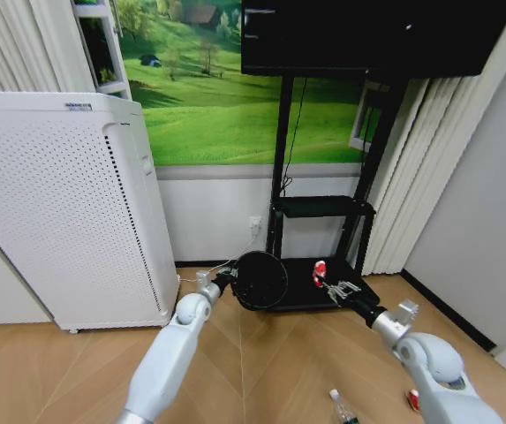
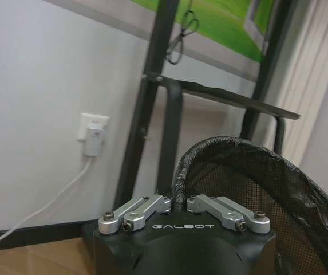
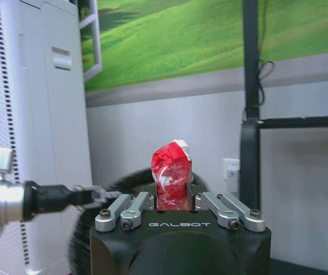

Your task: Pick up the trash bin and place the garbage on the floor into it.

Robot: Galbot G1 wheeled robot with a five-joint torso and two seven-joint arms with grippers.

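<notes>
My left gripper (image 1: pixel 227 279) is shut on the rim of the black mesh trash bin (image 1: pixel 260 280) and holds it above the floor (image 1: pixel 261 371), tipped with its mouth facing me. The left wrist view shows this gripper (image 2: pixel 178 201) pinching the bin (image 2: pixel 255 189) at its rim. To the bin's right, my right gripper (image 1: pixel 328 283) is shut on a crumpled red-and-white can (image 1: pixel 320 269), raised at about rim height. In the right wrist view the can (image 3: pixel 172 171) stands up between the closed fingers (image 3: pixel 174 200). A clear bottle (image 1: pixel 343 406) and a red piece of garbage (image 1: pixel 413 399) lie on the floor near my right arm.
A tall white perforated appliance (image 1: pixel 58 212) stands at the left. A black TV stand (image 1: pixel 323 208) with a low shelf is directly behind the bin. A wall socket (image 2: pixel 93 134) with a white cable sits low on the wall.
</notes>
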